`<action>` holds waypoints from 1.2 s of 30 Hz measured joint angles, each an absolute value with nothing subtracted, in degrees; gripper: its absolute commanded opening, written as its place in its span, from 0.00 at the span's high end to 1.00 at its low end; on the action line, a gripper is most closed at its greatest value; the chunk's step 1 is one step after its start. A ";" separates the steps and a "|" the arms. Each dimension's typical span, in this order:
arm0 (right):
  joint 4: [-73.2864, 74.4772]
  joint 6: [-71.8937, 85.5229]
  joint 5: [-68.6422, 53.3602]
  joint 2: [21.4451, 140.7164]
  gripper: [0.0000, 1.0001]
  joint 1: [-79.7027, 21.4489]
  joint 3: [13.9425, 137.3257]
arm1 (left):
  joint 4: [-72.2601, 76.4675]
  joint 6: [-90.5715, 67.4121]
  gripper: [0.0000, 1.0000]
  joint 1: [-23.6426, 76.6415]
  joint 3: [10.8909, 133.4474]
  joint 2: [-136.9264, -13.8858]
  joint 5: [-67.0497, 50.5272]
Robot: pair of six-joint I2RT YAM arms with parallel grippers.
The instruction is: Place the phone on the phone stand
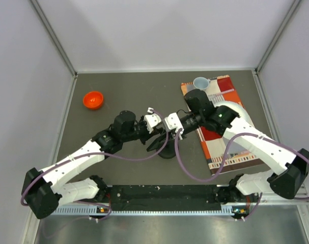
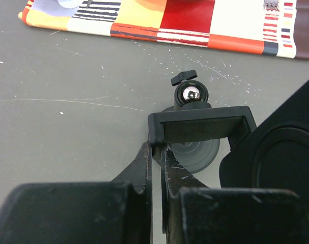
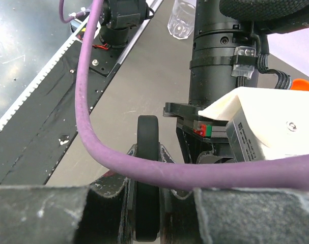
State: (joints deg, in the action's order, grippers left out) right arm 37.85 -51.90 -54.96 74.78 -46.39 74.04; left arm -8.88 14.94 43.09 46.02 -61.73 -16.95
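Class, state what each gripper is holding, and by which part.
The left gripper pinches the phone stand by one end of its top cradle. The right gripper clamps the phone across its flat faces, with one rounded end sticking out.

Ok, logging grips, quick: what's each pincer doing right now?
Left pincer: closed on the stand, at its cradle.
Right pincer: closed on the phone.

Overhead: phone stand (image 1: 168,153) partly hidden under right gripper | right wrist: phone (image 3: 147,147) edge-on, face hidden | glass (image 3: 183,23) beyond phone, rim cropped
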 measured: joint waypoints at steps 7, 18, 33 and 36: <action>38.85 -53.47 -54.89 77.41 1.00 -46.39 75.83 | -8.67 15.00 1.00 42.89 45.58 -61.39 -17.76; 41.06 -53.87 -54.02 80.73 1.00 -46.44 77.82 | -8.69 15.07 1.00 42.78 45.58 -61.36 -17.98; 41.60 -53.78 -53.95 82.30 1.00 -46.44 77.82 | -8.78 14.79 1.00 42.50 45.50 -61.23 -18.13; 41.56 -53.45 -54.04 82.48 1.00 -46.44 77.82 | -8.75 14.61 1.00 42.48 45.41 -61.17 -18.09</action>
